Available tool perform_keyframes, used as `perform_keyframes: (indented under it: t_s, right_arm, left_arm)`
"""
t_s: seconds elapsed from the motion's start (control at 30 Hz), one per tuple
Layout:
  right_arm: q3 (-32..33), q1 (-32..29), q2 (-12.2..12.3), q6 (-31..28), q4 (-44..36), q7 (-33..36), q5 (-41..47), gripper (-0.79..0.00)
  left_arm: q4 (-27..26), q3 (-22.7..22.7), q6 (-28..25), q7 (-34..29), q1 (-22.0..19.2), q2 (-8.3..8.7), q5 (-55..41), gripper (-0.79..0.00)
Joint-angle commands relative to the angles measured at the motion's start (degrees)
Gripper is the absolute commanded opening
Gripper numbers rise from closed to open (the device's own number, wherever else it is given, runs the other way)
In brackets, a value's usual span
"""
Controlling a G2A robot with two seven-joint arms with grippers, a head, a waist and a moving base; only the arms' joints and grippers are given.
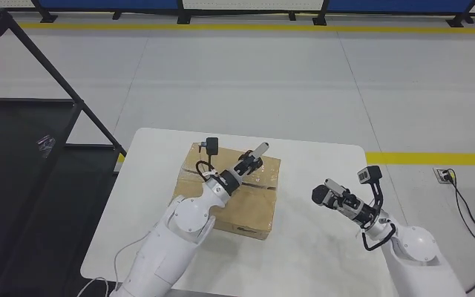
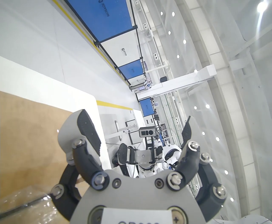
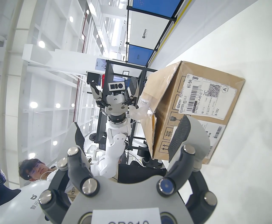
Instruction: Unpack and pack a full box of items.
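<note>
Brown cardboard box (image 1: pixel 249 208), white labels (image 3: pixel 204 99) with black barcodes, white table (image 1: pixel 297 252).

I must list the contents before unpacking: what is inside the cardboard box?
Its contents are hidden: the cardboard box has its top flaps down, with crumpled clear tape at the seam. The open left gripper is over the top.

This is a large industrial hall, like a robot test floor. The smooth pale grey floor (image 1: pixel 245 82) carries a long painted yellow line (image 1: pixel 245 27), blue and white partition panels in black frames (image 2: pixel 102 19) fence the work area, and the high white ceiling (image 2: pixel 223 53) holds rows of round lamps (image 2: pixel 184 41).
</note>
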Motion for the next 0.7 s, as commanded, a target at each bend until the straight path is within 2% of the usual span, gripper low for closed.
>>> perform_keyframes:
  t_s: [0.0, 0.2, 0.37, 0.5, 0.67]
  right_arm:
    - [-0.16, 0.51, 0.05, 0.23, -0.47, 0.11, -0.41, 0.000]
    - [-1.92, 3.26, 0.00, 1.88, -2.39, 0.29, -2.11, 0.000]
    - [-5.84, 7.23, -0.42, 3.68, -6.46, 0.51, -4.47, 0.000]
    - [-10.64, 10.86, -1.05, 5.98, -9.52, 0.25, -7.26, 0.000]
    - [-17.59, 14.98, -2.20, 7.90, -10.92, -0.15, -9.68, 0.000]
  left_arm:
    - [-3.49, -2.22, -0.01, -0.93, 1.70, 0.57, 0.56, 0.000]
    - [-15.17, -10.80, 0.66, -4.88, 8.95, 2.68, 1.67, 0.000]
    - [-24.64, -21.50, 0.14, -9.10, 17.81, 4.77, 2.87, 0.000]
    - [-28.36, -29.87, -1.47, -11.10, 24.45, 5.95, 1.79, 0.000]
    - [-29.15, -37.68, -3.92, -12.99, 31.22, 6.87, -0.68, 0.000]
